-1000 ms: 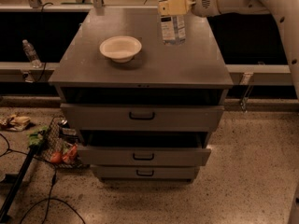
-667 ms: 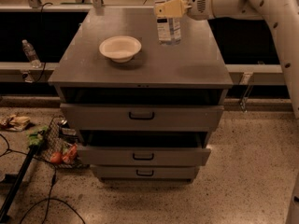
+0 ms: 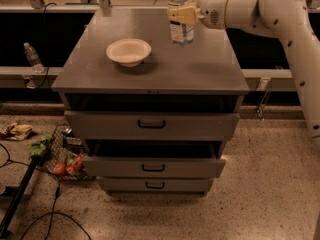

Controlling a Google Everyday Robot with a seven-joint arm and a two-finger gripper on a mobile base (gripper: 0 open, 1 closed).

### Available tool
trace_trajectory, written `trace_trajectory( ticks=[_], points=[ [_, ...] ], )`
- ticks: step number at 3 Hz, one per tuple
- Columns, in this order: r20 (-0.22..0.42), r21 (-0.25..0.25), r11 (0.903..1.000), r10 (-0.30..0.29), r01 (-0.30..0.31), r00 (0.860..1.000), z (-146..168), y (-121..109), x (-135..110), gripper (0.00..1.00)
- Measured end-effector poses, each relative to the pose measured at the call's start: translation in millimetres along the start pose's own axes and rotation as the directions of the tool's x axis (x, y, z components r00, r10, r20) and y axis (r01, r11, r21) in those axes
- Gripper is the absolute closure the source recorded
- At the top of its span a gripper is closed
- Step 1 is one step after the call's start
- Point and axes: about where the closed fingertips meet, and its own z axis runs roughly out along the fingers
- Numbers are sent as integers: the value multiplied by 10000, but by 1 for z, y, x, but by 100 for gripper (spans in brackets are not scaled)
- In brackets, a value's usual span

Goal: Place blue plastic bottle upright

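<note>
The blue plastic bottle (image 3: pixel 180 30) stands upright over the back right part of the grey cabinet top (image 3: pixel 200 71). Its label faces me and its top is cut off by the upper edge of the view. My gripper (image 3: pixel 183 15) reaches in from the right on the white arm (image 3: pixel 280 14). Its cream fingers (image 3: pixel 176 15) are closed around the bottle's upper body. The bottle's base is at or just above the cabinet top; I cannot tell whether it touches.
A cream bowl (image 3: pixel 128 51) sits on the cabinet top, left of the bottle. The drawers (image 3: pixel 151 125) below stick out towards me. A small clear bottle (image 3: pixel 33 57) stands on a ledge at the left. Litter (image 3: pixel 60 161) and cables (image 3: pixel 20 194) lie on the floor at the left.
The gripper and the bottle have shifted slightly left and towards the front of the cabinet top. The bottle stays upright in the grip. The bowl has not moved.
</note>
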Motion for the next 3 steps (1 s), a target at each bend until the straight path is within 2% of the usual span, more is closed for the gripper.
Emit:
trace_trajectory(
  ticks=[1,2,3],
  points=[
    [-565,-498,9973,-560,532,9968,-10,10,-11,100],
    [-716,-998,9944,-426,353,9965,-19,21,-33,100],
    [-683,-1179,9929,-226,144,9974,-22,25,-46,100]
  ],
)
